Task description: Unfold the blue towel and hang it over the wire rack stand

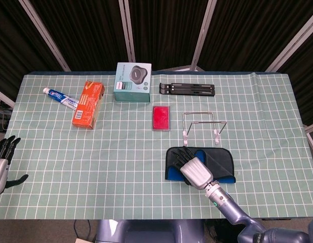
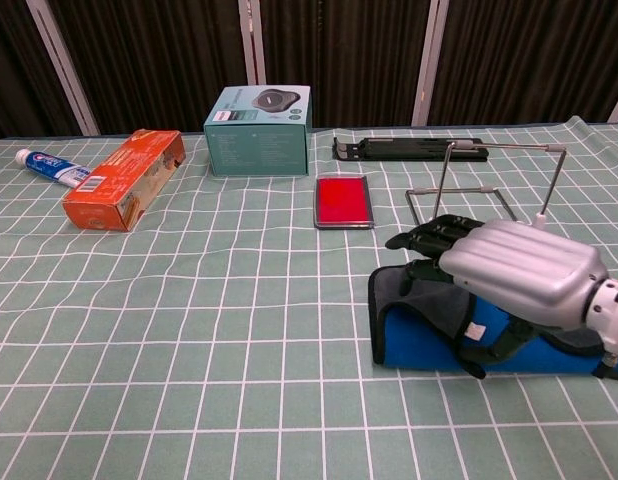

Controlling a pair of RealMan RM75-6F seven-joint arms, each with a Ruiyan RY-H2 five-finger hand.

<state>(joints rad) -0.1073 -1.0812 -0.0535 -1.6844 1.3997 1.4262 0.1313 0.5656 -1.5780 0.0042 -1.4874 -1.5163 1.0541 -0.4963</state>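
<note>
Right hand [image 1: 193, 170] spread, laid over left end of folded blue towel [image 1: 222, 161], wire rack [image 1: 202, 126] just beyond, left hand [image 1: 0, 163] spread at tabletop's [image 1: 126, 152] left edge.

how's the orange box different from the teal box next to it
The orange box lies flat on its long side, while the teal box stands upright. The orange box is long and narrow; the teal box is squarer and taller. The orange box lies beside the toothpaste tube; the teal box shows a picture of a dark rounded device. Both are cardboard cartons on the left half of the table.
</note>
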